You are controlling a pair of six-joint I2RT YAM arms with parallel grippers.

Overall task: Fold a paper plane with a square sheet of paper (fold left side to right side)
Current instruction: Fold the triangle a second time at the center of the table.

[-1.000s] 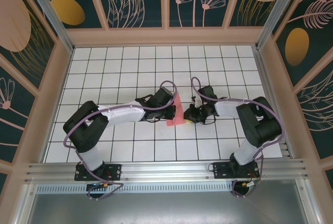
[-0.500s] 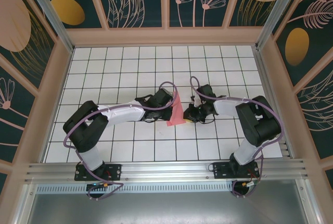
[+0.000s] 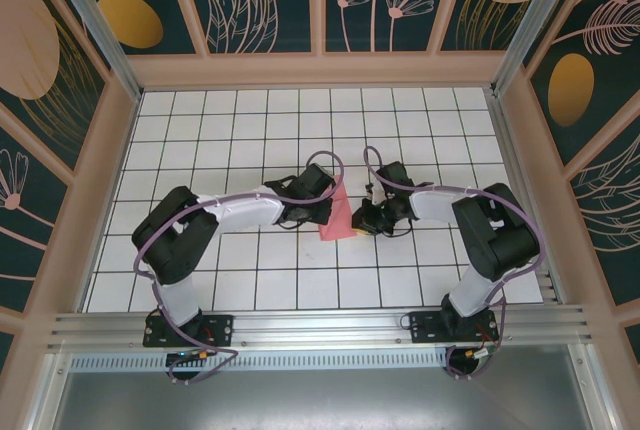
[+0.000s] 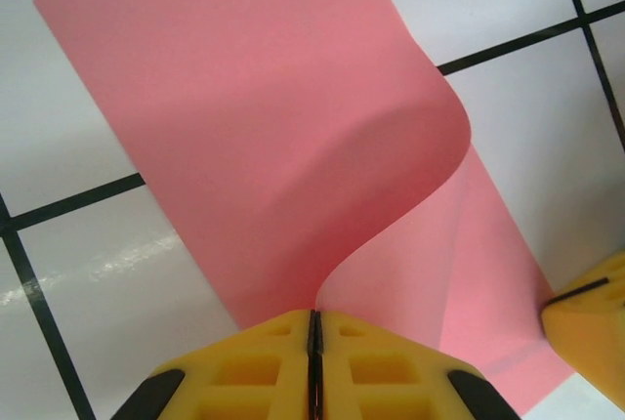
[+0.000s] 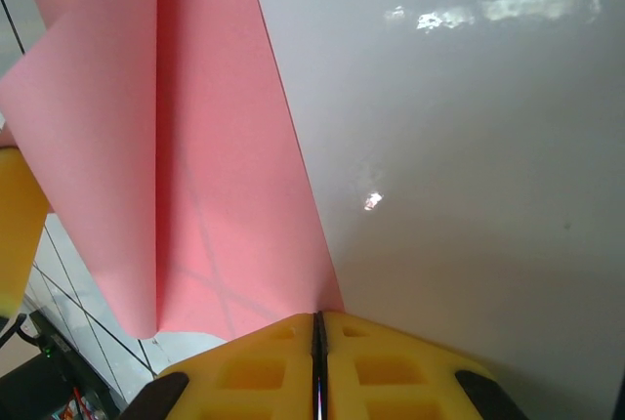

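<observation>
Looking down from above, we see patterned walls (image 3: 260, 0) of dark green and gold boxing in a white gridded surface (image 3: 200, 130) on three sides, with a metal rail (image 3: 320, 328) along its near edge. The left arm (image 3: 235, 212) and the right arm (image 3: 490, 235) rise from that rail and bend toward each other, meeting near the middle of the surface. Their black wrists and looping purple cables (image 3: 322, 162) crowd that spot. Between them the square sheet of paper (image 3: 338, 218), pink-red, shows as a narrow strip, partly hidden by the wrists.

From the left wrist we find part of the paper flat on the tiles and one side lifted, curling over in a soft wave. The left pincer (image 4: 312, 327) is pressed closed, with the lifted edge running into the seam between its yellow fingers. From the right wrist, the right pincer (image 5: 315, 327) is likewise pressed closed on the paper's edge, and a straight fold line and fainter creases cross the sheet. In the left wrist view, a yellow finger (image 4: 591, 313) of the right pincer rests at the paper's right edge.
</observation>
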